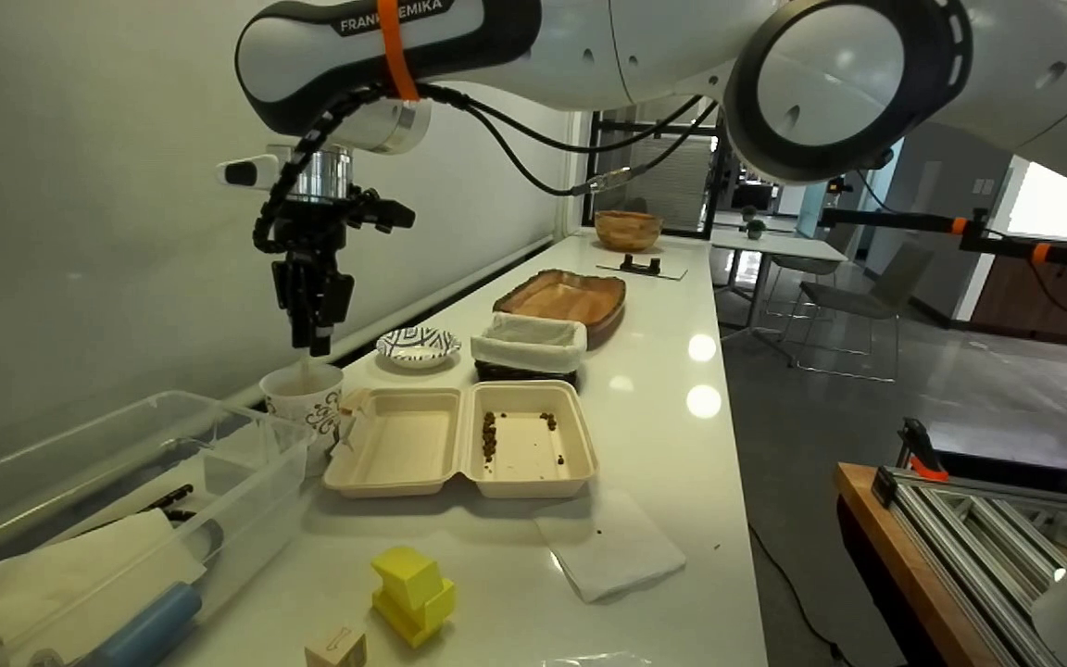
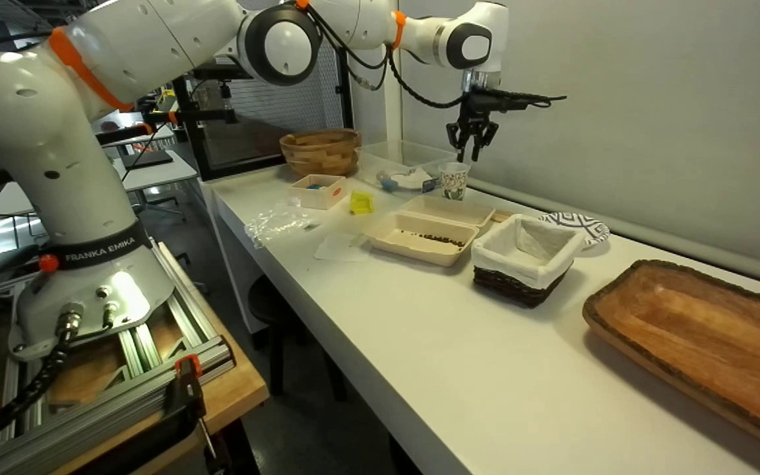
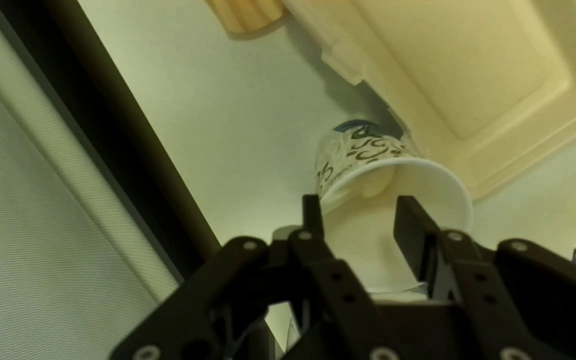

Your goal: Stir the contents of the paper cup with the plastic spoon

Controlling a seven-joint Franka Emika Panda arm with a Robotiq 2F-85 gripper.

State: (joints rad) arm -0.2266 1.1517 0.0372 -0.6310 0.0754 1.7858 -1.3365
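The paper cup [image 3: 345,157], off-white with a printed swirl pattern, stands upright on the white counter and shows in both exterior views too. In the wrist view I look down into it, and a pale plastic spoon [image 3: 378,182] leans against its inner wall. The handle runs toward the left finger [image 3: 312,215] and is partly hidden behind it. A thin pale piece of the spoon [image 1: 305,368] rises from the cup below the fingers in an exterior view. My gripper [image 3: 358,200] is just above the cup mouth, pointing down and open, with a gap between its pads.
An open beige clamshell box [image 1: 408,435] with dark crumbs sits close beside the cup. A clear plastic bin [image 1: 260,519] stands on its other side, and the wall [image 2: 617,132] runs behind. Nearby are a yellow block [image 1: 413,593], a cloth-lined basket [image 1: 529,347] and a patterned bowl [image 1: 418,345].
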